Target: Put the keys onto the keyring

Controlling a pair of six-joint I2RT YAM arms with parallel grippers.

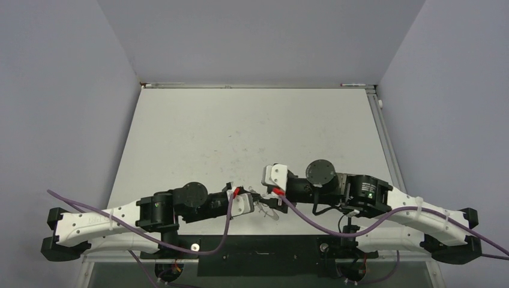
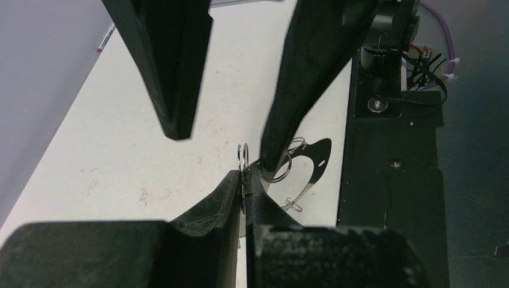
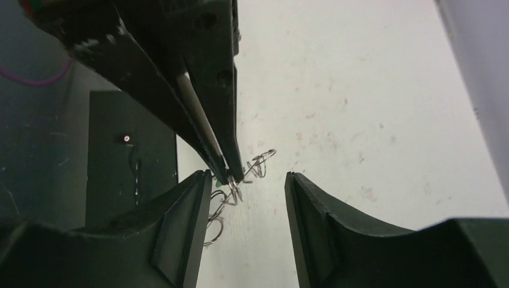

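Pinching my left gripper [image 2: 243, 180] shut on a thin metal ring; the large flat grey metal keyring [image 2: 310, 183] lies at three o'clock of it. My right gripper [image 3: 247, 175] gapes, gripping nothing.

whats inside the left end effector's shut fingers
A thin metal ring stands edge-on, pinched by the left end effector; its lower part is hidden between the fingers.
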